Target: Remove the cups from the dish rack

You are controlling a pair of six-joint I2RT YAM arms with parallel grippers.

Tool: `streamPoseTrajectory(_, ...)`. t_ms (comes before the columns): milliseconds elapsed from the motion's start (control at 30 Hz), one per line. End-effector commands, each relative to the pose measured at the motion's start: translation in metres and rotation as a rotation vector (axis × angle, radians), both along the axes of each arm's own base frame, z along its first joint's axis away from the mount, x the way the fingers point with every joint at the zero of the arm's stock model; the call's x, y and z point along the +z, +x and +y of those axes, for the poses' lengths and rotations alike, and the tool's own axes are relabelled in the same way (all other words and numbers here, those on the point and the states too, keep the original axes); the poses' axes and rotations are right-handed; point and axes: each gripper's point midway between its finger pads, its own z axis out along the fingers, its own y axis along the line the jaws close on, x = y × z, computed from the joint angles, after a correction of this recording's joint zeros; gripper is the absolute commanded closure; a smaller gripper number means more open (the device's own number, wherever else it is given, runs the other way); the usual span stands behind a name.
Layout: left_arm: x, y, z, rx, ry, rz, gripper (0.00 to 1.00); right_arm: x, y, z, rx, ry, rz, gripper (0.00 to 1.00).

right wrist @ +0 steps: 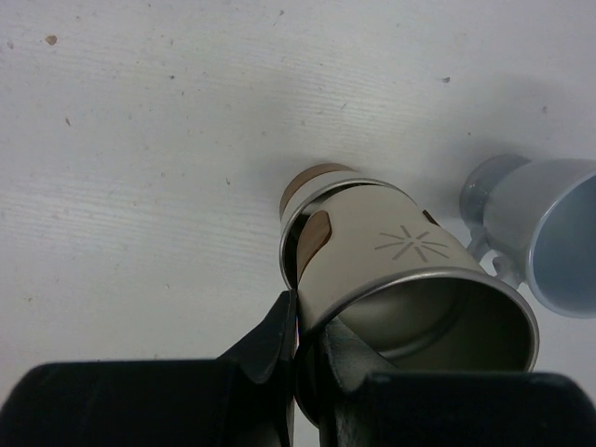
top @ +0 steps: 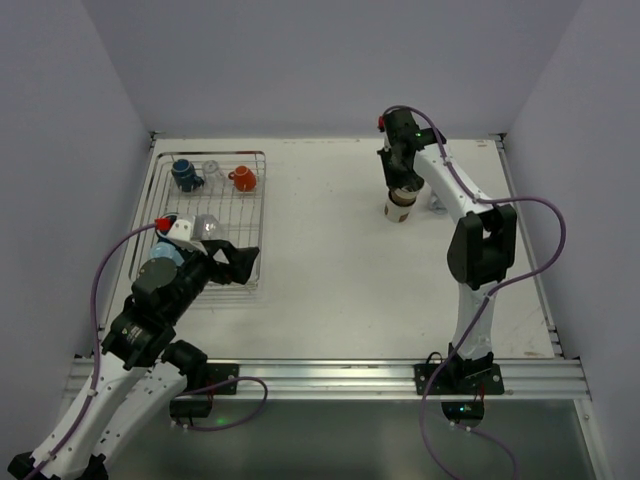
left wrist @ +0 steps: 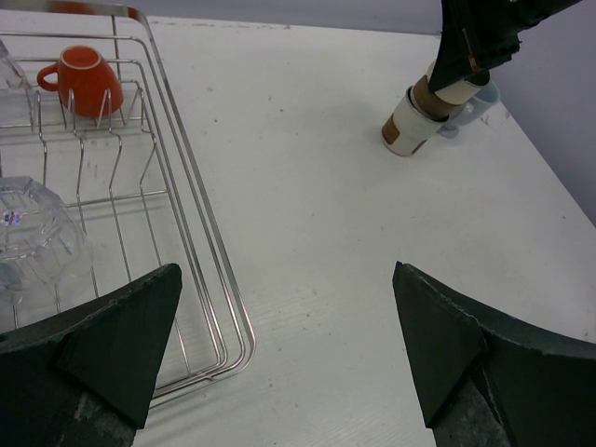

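Cream cup (right wrist: 400, 270) mid-frame in right wrist view, rim clamped by right end effector (right wrist: 296, 321); left end effector (left wrist: 284, 298) spread wide, empty, nr dish rack (top: 235, 215) at left.

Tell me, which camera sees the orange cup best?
The left wrist camera: the orange cup looks big there, handle showing, inside the dish rack. The top camera shows it tiny. The right wrist camera misses it.

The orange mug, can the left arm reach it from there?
Probably yes. The orange mug sits uncovered at the far end of the dish rack. The left arm is at the near corner with jaws open, and only a clear glass lies between, off to one side.
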Motion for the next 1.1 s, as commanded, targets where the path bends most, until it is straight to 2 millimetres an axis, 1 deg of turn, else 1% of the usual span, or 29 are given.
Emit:
streamPoseTrajectory(0,-0.002,0.001,0.000,-0.013,0.025,-0.003,0.00,0.002,-0.001,0.002,0.054,0.009,0.017,1.00)
streamPoseTrajectory(200,-0.005,0.004,0.002,-0.001,0.029,0.009,0.00,-0.006,-0.001,0.009,0.061,0.046,0.026,1.00)
streamPoseTrajectory(300,-0.006,0.006,0.003,0.004,0.030,0.014,0.00,-0.006,-0.001,0.012,0.066,0.057,0.029,1.00)
streamPoseTrajectory(367,-0.006,0.007,0.004,0.012,0.029,0.015,0.00,-0.007,-0.002,0.012,0.068,0.056,0.036,0.92)
streamPoseTrajectory(433,-0.007,0.008,0.005,0.020,0.030,0.019,0.00,-0.006,-0.001,0.009,0.061,0.041,0.033,0.82)
streamPoseTrajectory(467,-0.008,0.008,0.005,0.021,0.031,0.021,0.00,-0.005,-0.001,0.008,0.057,0.033,0.030,0.72)
streamPoseTrajectory(567,-0.009,0.010,0.005,0.029,0.025,0.031,0.00,0.005,0.000,0.005,0.044,0.027,0.002,0.63)
streamPoseTrajectory(600,-0.009,0.010,0.005,0.028,0.023,0.034,0.00,0.013,0.001,0.005,0.042,0.035,-0.019,0.56)
streamPoseTrajectory(667,-0.007,0.012,0.003,0.028,0.007,0.035,0.00,0.022,0.001,0.008,0.043,0.057,-0.044,0.51)
streamPoseTrajectory(700,-0.007,0.013,0.003,0.032,0.004,0.038,0.00,0.033,0.000,0.010,0.048,0.076,-0.074,0.47)
streamPoseTrajectory(800,-0.005,0.020,0.004,0.065,-0.003,0.064,0.00,0.048,-0.003,0.018,0.062,0.130,-0.114,0.45)
streamPoseTrajectory(833,-0.004,0.025,0.009,0.104,0.002,0.077,0.00,0.064,-0.007,0.024,0.077,0.163,-0.152,0.45)
streamPoseTrajectory(867,-0.002,0.027,0.011,0.130,-0.011,0.086,0.00,0.062,-0.014,0.026,0.082,0.176,-0.150,0.44)
streamPoseTrajectory(900,0.001,0.031,0.013,0.155,-0.021,0.086,0.00,0.071,-0.012,0.031,0.079,0.209,-0.193,0.44)
streamPoseTrajectory(933,-0.003,0.037,0.020,0.207,-0.012,0.098,0.00,0.093,-0.019,0.036,0.090,0.240,-0.253,0.43)
streamPoseTrajectory(967,-0.004,0.040,0.021,0.235,-0.030,0.107,0.00,0.084,-0.031,0.043,0.108,0.272,-0.234,0.43)
streamPoseTrajectory(1000,-0.004,0.044,0.024,0.262,-0.034,0.112,0.00,0.093,-0.030,0.052,0.112,0.322,-0.290,0.43)
streamPoseTrajectory(1033,-0.007,0.050,0.027,0.298,-0.032,0.121,0.00,0.100,-0.037,0.062,0.128,0.361,-0.321,0.42)
streamPoseTrajectory(1067,-0.007,0.053,0.026,0.310,-0.052,0.135,0.01,0.122,-0.051,0.067,0.148,0.416,-0.377,0.42)
